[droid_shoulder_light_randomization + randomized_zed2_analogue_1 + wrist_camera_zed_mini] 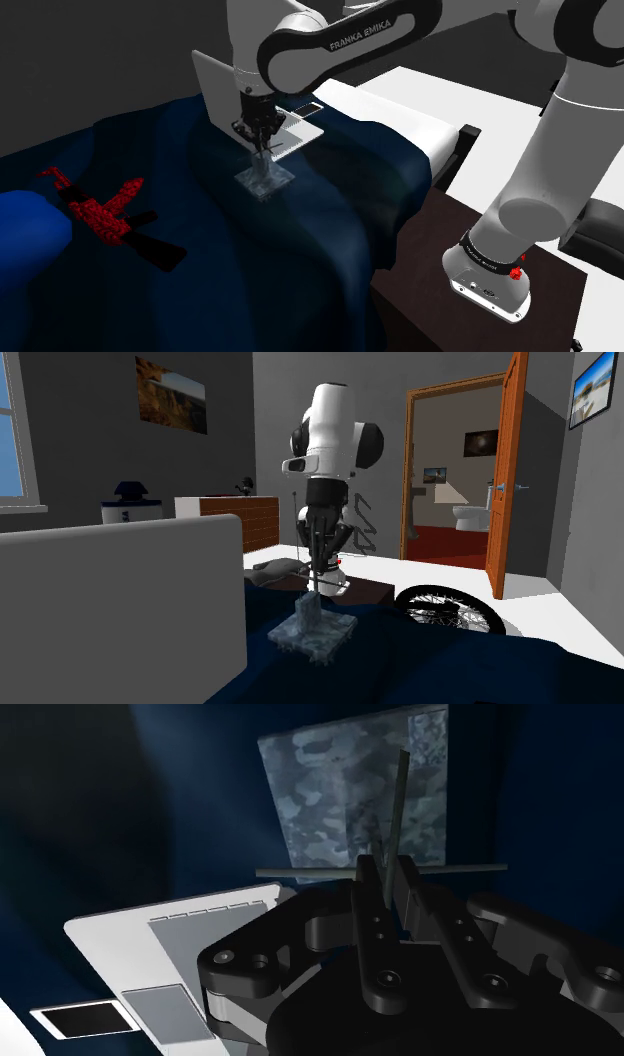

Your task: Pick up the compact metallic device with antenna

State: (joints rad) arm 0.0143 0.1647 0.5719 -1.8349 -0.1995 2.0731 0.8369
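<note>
arm (560, 150) white, dark joints | FRANKA EMIKA lettering | claw (386, 872) black, screwed

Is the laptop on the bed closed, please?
No, the white laptop lies open, its screen raised, beside the metallic device.

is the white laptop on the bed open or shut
Open: the laptop has its lid standing up from the flat keyboard base.

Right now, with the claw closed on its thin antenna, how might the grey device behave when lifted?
Held by the thin antenna, the device may swing or twist in the claw, its wide flat base lying below. The slim rod may flex. Flat-based on the blanket, it probably won't roll.
</note>
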